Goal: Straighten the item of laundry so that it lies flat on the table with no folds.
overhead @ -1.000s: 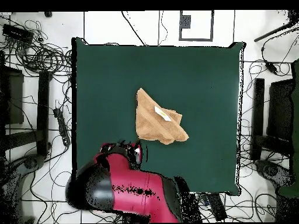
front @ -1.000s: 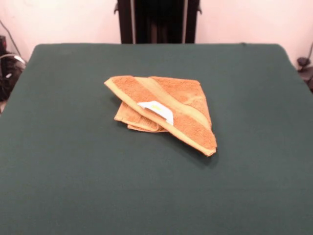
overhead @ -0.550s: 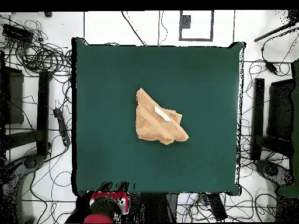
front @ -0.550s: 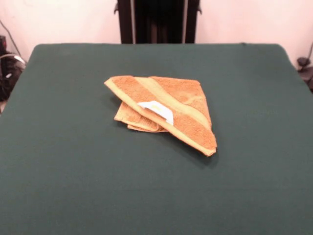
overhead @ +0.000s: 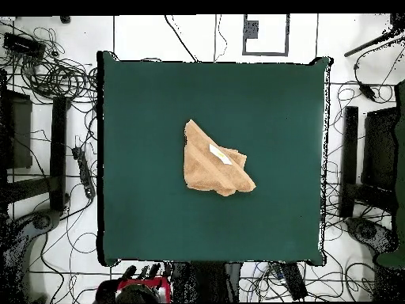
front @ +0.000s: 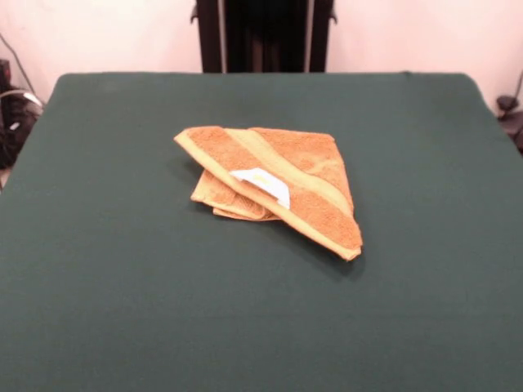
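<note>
While the towel [front: 274, 186] is lying folded over itself near the middle of the green tabletop [front: 122, 294], you are looking at a job that is not yet done. The orange-tan cloth is forming a rough triangle, with a paler yellowish band [front: 298, 173] running diagonally across the top layer and a white label [front: 263, 183] sitting on the fold. A second layer is peeking out beneath it on one side.

To do this step well, you are probably wanting to take only the uppermost layer, at the free corner pointing toward the camera in the front view, and draw it up and away from the fold line so the cloth is opening out rather than sliding as a bundle. Pinching both layers together would likely just be dragging the whole thing across the felt.

In the overhead view, the towel [overhead: 215, 161] is resting well apart from the robot. Only a red and black part of the arm [overhead: 142, 286] is showing at the bottom edge, off the tabletop. You cannot tell whether the claw is open or closed, since the pictures are not showing it clearly.
</note>
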Robot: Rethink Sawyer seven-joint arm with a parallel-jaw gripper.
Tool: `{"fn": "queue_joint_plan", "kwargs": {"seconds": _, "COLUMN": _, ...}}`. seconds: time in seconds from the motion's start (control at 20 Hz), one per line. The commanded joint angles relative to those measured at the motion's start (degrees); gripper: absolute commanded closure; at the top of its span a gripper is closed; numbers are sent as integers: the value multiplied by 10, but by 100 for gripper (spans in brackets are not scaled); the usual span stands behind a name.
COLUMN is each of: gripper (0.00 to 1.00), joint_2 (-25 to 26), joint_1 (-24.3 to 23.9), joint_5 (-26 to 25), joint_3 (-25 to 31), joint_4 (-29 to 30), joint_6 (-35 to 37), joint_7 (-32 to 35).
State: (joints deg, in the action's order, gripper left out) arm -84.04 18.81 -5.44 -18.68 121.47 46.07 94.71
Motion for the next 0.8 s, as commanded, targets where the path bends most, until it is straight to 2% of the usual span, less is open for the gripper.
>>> {"fn": "queue_joint_plan", "kwargs": {"seconds": 0.05, "gripper": 0, "joint_2": -11, "joint_1": -27, "joint_5": 61, "joint_3": 20, "joint_4": 155, "joint_6": 1, "joint_7": -76}}
{"fn": "queue_joint_plan", "kwargs": {"seconds": 0.15, "gripper": 0, "joint_2": -8, "joint_1": -23, "joint_5": 33, "joint_3": 22, "joint_4": 145, "joint_6": -1, "joint_7": -53}}
{"fn": "queue_joint_plan", "kwargs": {"seconds": 0.3, "gripper": 0, "joint_2": -1, "joint_1": -41, "joint_5": 45, "joint_3": 36, "joint_4": 156, "joint_6": -43, "joint_7": -72}}
{"fn": "queue_joint_plan", "kwargs": {"seconds": 0.4, "gripper": 0, "joint_2": 4, "joint_1": -38, "joint_5": 17, "joint_3": 35, "joint_4": 148, "joint_6": -32, "joint_7": -49}}
{"fn": "queue_joint_plan", "kwargs": {"seconds": 0.5, "gripper": 0, "joint_2": 3, "joint_1": -43, "joint_5": 46, "joint_3": 41, "joint_4": 164, "joint_6": -47, "joint_7": -43}}
{"fn": "queue_joint_plan", "kwargs": {"seconds": 0.8, "gripper": 0, "joint_2": 16, "joint_1": -32, "joint_5": 88, "joint_3": 64, "joint_4": 184, "joint_6": -104, "joint_7": 6}}
